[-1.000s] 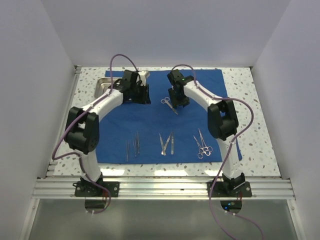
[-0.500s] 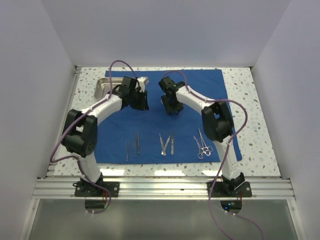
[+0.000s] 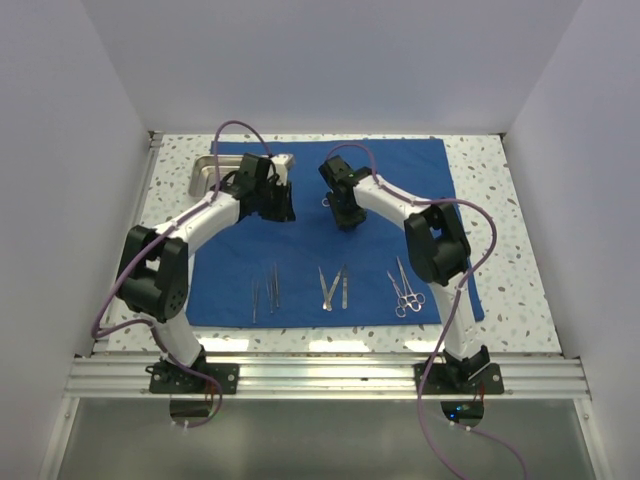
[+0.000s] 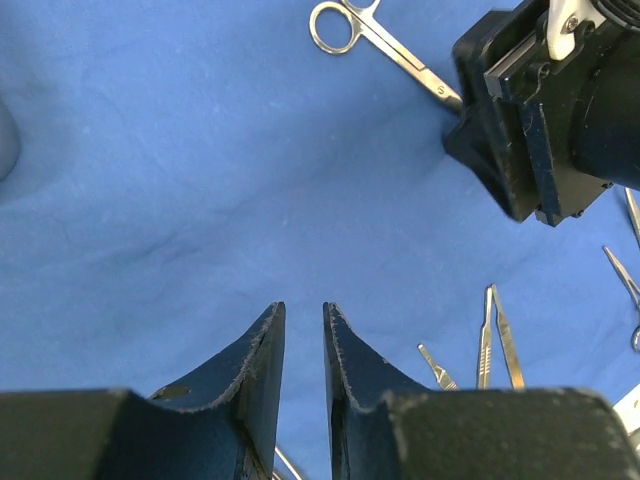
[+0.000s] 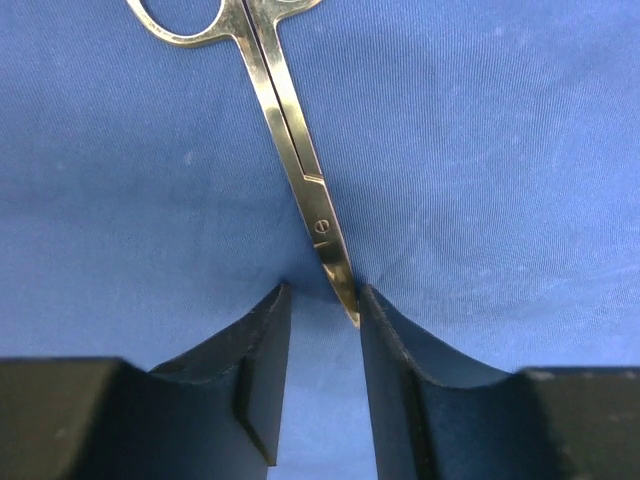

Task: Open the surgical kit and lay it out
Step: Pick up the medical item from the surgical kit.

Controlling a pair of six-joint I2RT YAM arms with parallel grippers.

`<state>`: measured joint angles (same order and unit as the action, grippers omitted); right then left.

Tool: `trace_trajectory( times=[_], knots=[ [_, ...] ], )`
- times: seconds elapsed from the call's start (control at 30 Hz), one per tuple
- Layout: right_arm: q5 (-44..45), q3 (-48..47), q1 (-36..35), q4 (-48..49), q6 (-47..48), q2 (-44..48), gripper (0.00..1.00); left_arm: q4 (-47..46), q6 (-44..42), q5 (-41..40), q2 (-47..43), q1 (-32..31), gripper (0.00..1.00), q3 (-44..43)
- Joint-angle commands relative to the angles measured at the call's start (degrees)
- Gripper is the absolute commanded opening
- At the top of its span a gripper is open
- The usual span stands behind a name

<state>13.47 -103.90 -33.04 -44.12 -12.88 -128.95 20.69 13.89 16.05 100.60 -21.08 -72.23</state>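
Observation:
The royal-blue cloth (image 3: 300,250) lies spread flat on the table. The steel tray (image 3: 205,172) sits at the cloth's back left corner, partly behind my left arm. A pair of steel scissors (image 5: 290,130) lies on the cloth, handles away from my right gripper (image 5: 320,290). That gripper is open and pressed onto the cloth, with the blade tip between its jaws, against the right finger. It also shows in the top view (image 3: 345,216). My left gripper (image 4: 300,308) hovers over bare cloth just left of there, jaws a narrow gap apart and empty.
A row of steel tools lies along the cloth's near edge: thin tweezers (image 3: 270,290), three flat handles (image 3: 333,286) and ring-handled clamps (image 3: 405,290). White walls close in the table on three sides. The two wrists are close together at the back middle.
My right gripper has swung left and come down over the scissors, whose blades are now hidden under it from above. My left gripper has shifted slightly toward me.

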Motion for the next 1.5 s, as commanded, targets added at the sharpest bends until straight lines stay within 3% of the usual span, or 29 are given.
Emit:
trace_trajectory(
  times=[0.0,0.1,0.33,0.6,0.9,1.0,1.03,1.17,1.27,1.3,1.4,1.47],
  knots=[
    [2.2,2.2,1.3,3.9,-0.1,1.1,0.33,-0.9,-1.1,0.5,-2.7,-0.3,0.25,0.2],
    [1.7,2.5,1.7,4.4,-0.2,1.0,0.27,-0.1,-1.5,0.3,-2.9,-0.3,0.25,-0.3],
    [0.5,4.1,2.5,5.0,-0.8,1.5,0.00,0.8,-1.4,0.1,-3.3,-0.6,0.24,-0.4],
    [-0.6,7.7,2.7,6.5,-1.3,5.1,0.00,1.4,-1.3,-0.2,-3.0,-1.2,0.23,-1.4],
    [1.4,1.2,2.7,-1.3,-1.0,14.2,0.00,1.8,-1.8,-1.4,-1.5,-1.7,0.23,-5.4],
    [0.8,-1.6,2.7,-5.0,-2.2,17.9,0.00,1.0,-4.4,-3.7,-1.4,-2.6,0.53,-6.6],
    [0.4,-1.9,2.7,-6.8,-2.9,19.9,0.00,-0.5,-6.5,-4.7,-2.4,-3.9,0.70,-5.1],
    [-2.0,-3.7,2.7,-11.0,-5.1,24.4,0.00,-11.5,-11.4,-7.5,-6.4,-7.6,0.79,0.7],
    [-4.9,-5.3,2.6,-14.7,-7.1,26.3,0.00,-17.0,-13.3,-11.0,-11.9,-9.8,0.79,4.4],
    [-6.0,-6.0,2.6,-15.6,-7.7,27.1,0.00,-24.7,-13.6,-11.8,-13.9,-10.2,0.80,6.4],
    [-11.4,-8.4,2.6,-18.9,-9.5,27.4,0.00,-36.6,-17.9,-14.5,-19.8,-11.5,0.81,13.3],
    [-13.3,-10.4,2.7,-21.4,-10.8,27.0,0.00,-38.9,-22.0,-13.8,-21.2,-12.1,0.82,14.7]
  ],
)
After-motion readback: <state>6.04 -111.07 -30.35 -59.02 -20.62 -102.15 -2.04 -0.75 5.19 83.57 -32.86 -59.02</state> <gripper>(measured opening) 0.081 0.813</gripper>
